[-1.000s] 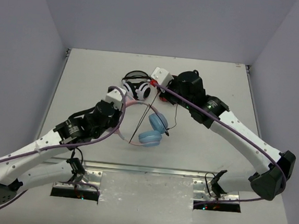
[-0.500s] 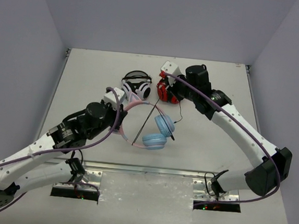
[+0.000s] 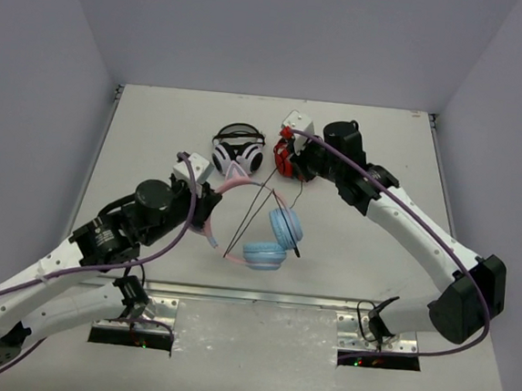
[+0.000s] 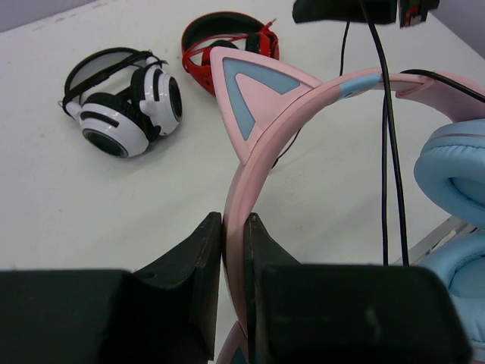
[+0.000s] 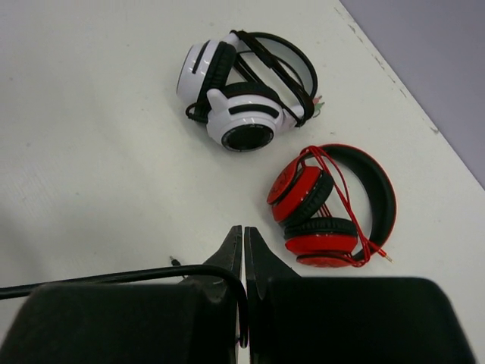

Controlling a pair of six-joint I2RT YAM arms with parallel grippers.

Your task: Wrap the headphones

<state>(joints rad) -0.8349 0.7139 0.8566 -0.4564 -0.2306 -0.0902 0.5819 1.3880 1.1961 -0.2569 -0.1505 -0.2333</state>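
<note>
left hand [image 4: 233, 227] clamps the headphones [image 4: 303, 95] steady so right hand [image 5: 242, 241], pinched on the cable [image 5: 114, 275], can likely wind it.

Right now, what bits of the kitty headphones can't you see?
Left wrist: lower end of the pink headband, behind the left gripper; the blue ear cups, cut by the right edge.
Right wrist: the rest of the black cable, behind the right gripper.

I log the headphones [image 4: 318, 95] as smooth matt pink plastic with soft-sheen blue cushions, the white-and-black headphones [image 4: 125, 102] as glossy plastic, the bench [image 4: 76, 212] as matt white.
</note>
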